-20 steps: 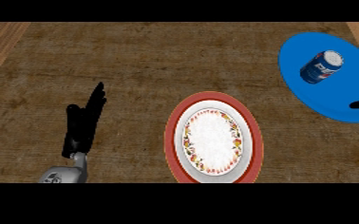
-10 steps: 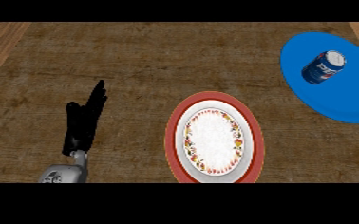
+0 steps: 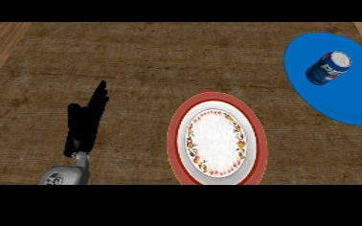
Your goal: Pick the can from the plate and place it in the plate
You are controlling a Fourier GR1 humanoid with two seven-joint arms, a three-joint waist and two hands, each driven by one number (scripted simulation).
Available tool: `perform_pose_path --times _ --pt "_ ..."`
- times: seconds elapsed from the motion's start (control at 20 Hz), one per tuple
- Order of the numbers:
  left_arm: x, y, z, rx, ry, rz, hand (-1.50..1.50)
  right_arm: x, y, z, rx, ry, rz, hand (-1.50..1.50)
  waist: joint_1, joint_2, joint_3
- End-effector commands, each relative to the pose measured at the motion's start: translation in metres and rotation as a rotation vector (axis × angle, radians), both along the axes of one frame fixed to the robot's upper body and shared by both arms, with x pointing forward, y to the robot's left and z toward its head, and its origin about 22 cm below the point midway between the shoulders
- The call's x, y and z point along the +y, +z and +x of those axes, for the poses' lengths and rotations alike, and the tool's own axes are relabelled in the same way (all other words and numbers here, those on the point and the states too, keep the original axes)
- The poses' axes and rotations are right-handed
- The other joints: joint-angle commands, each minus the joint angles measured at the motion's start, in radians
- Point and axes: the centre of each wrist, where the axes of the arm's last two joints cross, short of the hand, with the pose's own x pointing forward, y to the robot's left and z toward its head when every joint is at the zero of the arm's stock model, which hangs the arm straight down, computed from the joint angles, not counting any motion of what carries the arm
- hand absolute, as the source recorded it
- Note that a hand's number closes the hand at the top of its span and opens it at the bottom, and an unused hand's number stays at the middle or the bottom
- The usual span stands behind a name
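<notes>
- While you are reading this view, the can is sitting on the blue plate at the far right, well apart from the red-rimmed plate near the middle.
- You are seeing only one hand: the left hand, showing at the lower left, fingers straight and pointing up the counter, holding nothing and looking like it is resting.
- The right hand is not showing anywhere, so you cannot tell its state.
- From the left hand, the can is lying far off to the right and further up the counter, with the red-rimmed plate sitting between the two.
- The can's pale top is facing up and to the right, so its long axis is appearing tilted along that line; you cannot tell whether it is standing or lying.
- Judging by sides alone, the can is resting on the right arm's side, so a reach from there looks shorter than one across from the left.
- The red-rimmed plate is carrying nothing, its flowered white centre showing bare.
- Nothing else is standing on the counter around the can; only the blue plate's own rim is surrounding it.
</notes>
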Motion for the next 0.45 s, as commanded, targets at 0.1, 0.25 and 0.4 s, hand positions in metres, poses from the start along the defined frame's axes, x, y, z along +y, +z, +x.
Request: perform_pose_path --times 0.1,0.25,0.4 --pt "-0.002 0.002 0.008 -0.01 0.009 -0.006 0.0 -0.009 0.009 -0.005 -0.021 0.001 0.04 -1.5 0.003 0.005 0.0" --pt "-0.015 -0.005 0.005 0.009 -0.003 -0.009 0.0 -0.008 -0.002 -0.01 -0.031 0.013 0.031 -1.5 -0.001 0.007 0.002" --pt "0.001 0.005 0.006 0.013 -0.012 -0.004 0.0 -0.013 0.004 -0.013 -0.006 -0.019 -0.002 -1.5 0.012 0.003 0.002"
